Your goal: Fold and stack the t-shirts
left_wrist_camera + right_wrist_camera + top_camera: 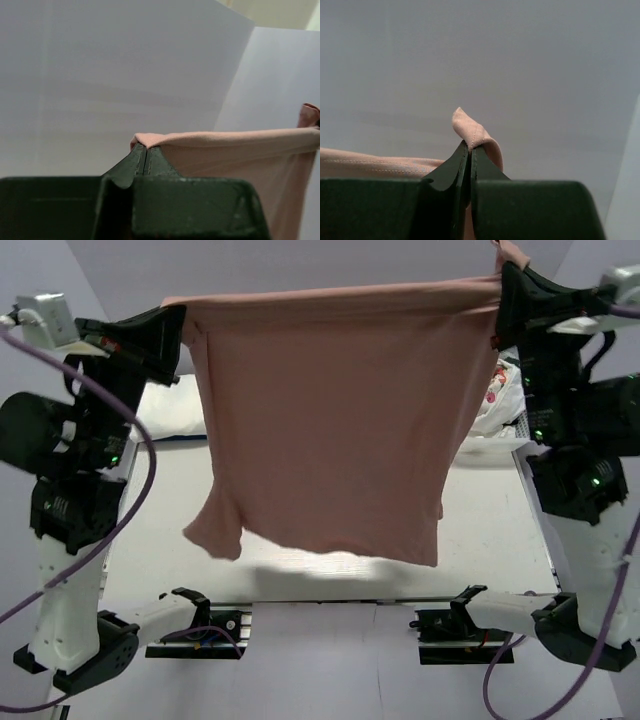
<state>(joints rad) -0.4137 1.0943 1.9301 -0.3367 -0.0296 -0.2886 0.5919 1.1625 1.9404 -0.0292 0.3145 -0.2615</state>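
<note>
A dusty-pink t-shirt (330,430) hangs stretched in the air above the table, plain side toward the camera, held by its top edge. My left gripper (178,328) is shut on its top left corner, seen in the left wrist view (145,147) with the pink cloth (225,150) running off to the right. My right gripper (503,292) is shut on the top right corner, seen in the right wrist view (470,145) with a pink hem fold (470,127) poking out above the fingertips. A folded white t-shirt (175,410) lies on the table behind, at the left.
A white tee with colourful print (498,390) lies in a white mesh basket (525,425) at the back right. The white table (170,540) lies under the hanging shirt. White walls stand behind.
</note>
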